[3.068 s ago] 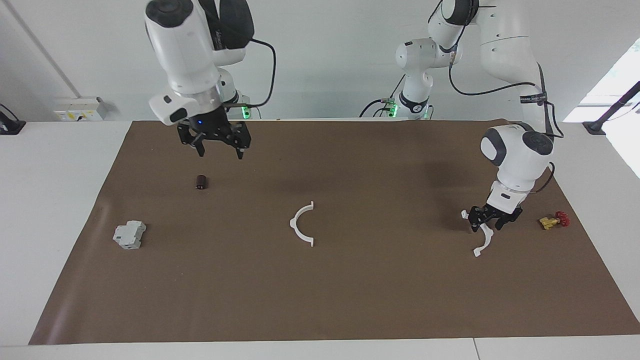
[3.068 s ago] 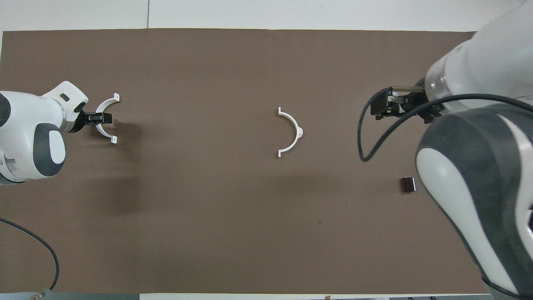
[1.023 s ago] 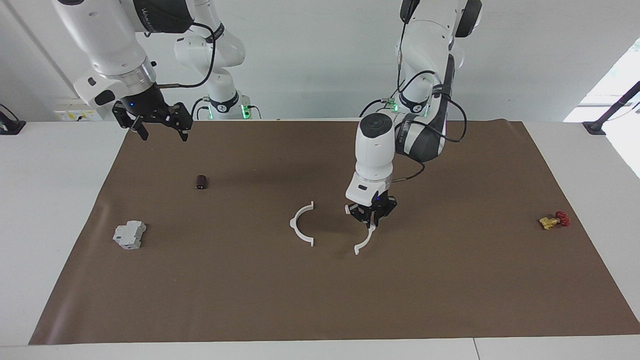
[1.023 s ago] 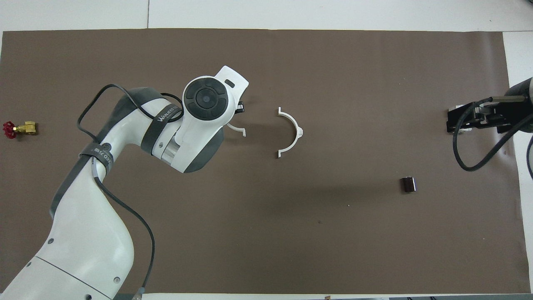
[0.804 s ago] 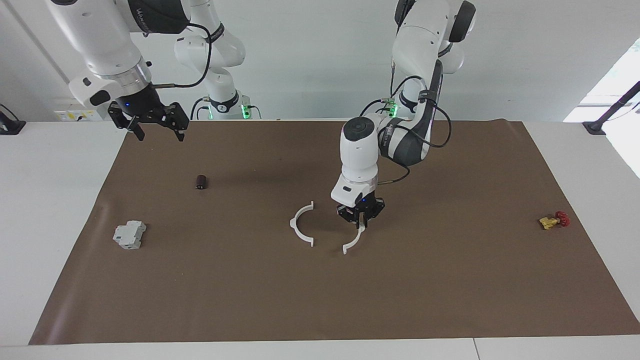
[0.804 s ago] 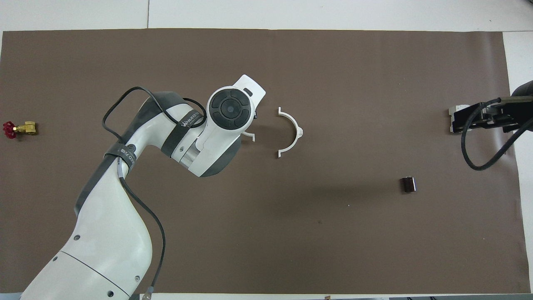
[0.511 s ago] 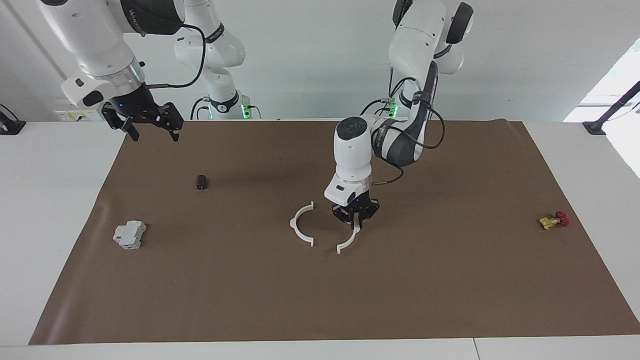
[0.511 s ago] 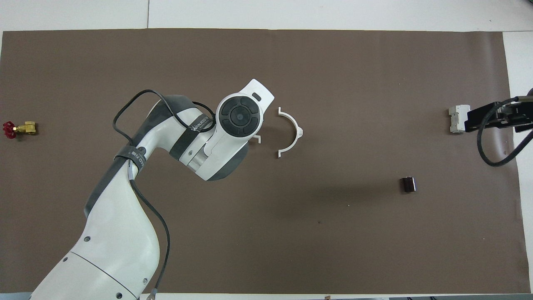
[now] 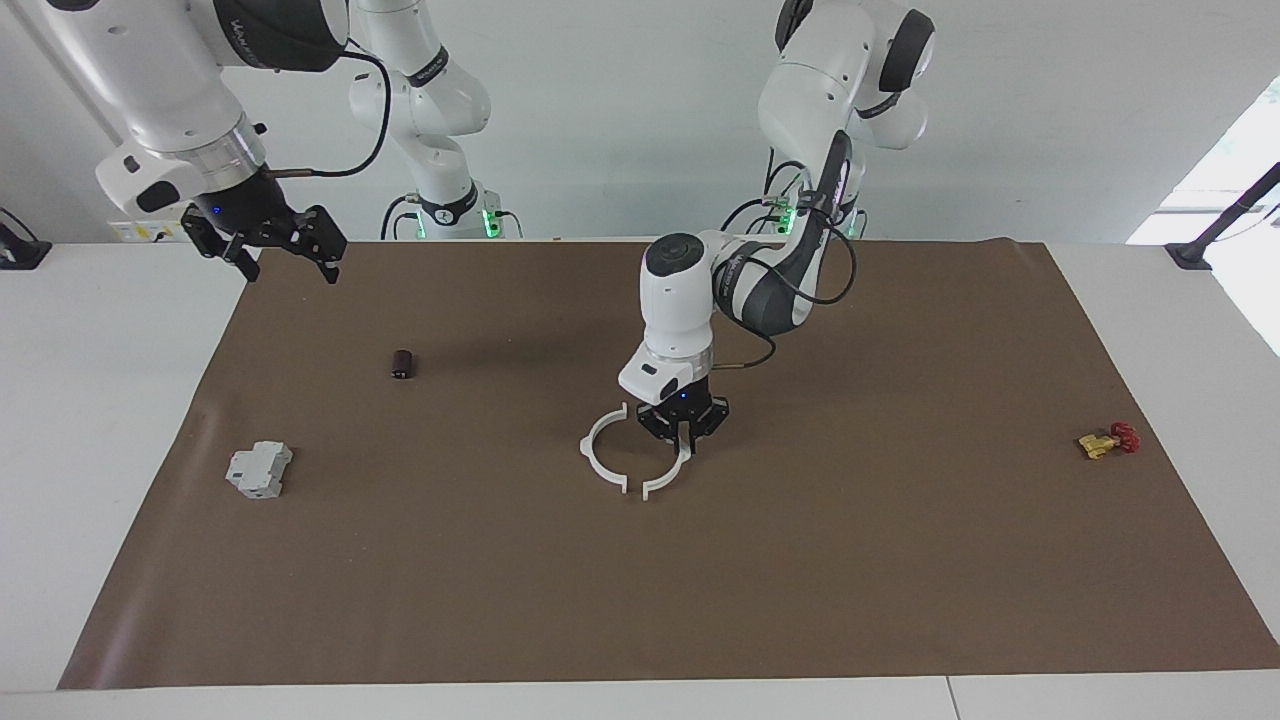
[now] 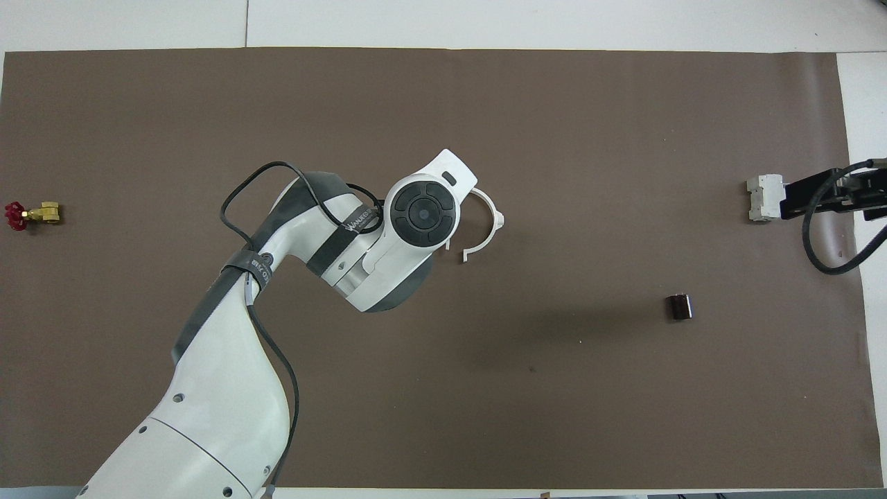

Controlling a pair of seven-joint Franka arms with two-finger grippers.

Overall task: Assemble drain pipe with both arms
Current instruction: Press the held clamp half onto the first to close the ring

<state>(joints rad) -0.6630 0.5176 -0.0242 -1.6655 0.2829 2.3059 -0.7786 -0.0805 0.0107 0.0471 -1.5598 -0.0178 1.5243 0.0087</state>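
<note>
Facing view puts the left gripper (image 9: 684, 436) low over the middle of the brown paper mat (image 9: 900, 560), its jaws clamped on a thin white plastic half-ring with small end tabs (image 9: 668, 475), which hangs down from the fingertips and curves toward the matching white half-ring lying flat on the mat (image 9: 602, 452). The likeliest failure from here is a mismatch at the tabs: the held piece looks about level, but if it is pushed in at an angle one tab may ride over its partner or shove the loose, unrestrained half-ring along the mat instead of joining it. A thin, springy piece pinched near the middle could also pivot or slip in the grip under sideways load. Nothing steadies the resting half, because the right gripper (image 9: 265, 240) waits, jaws spread apart and empty, up over the mat's edge at the right arm's end, just beside and above a grey blocky part and well apart from a small dark cylinder. Overhead, the left arm's wrist covers the held piece, and only the resting half's arc (image 10: 489, 225) shows beside it, so the facing view is the one to trust for the gap between tabs, which looks narrow but not closed.
</note>
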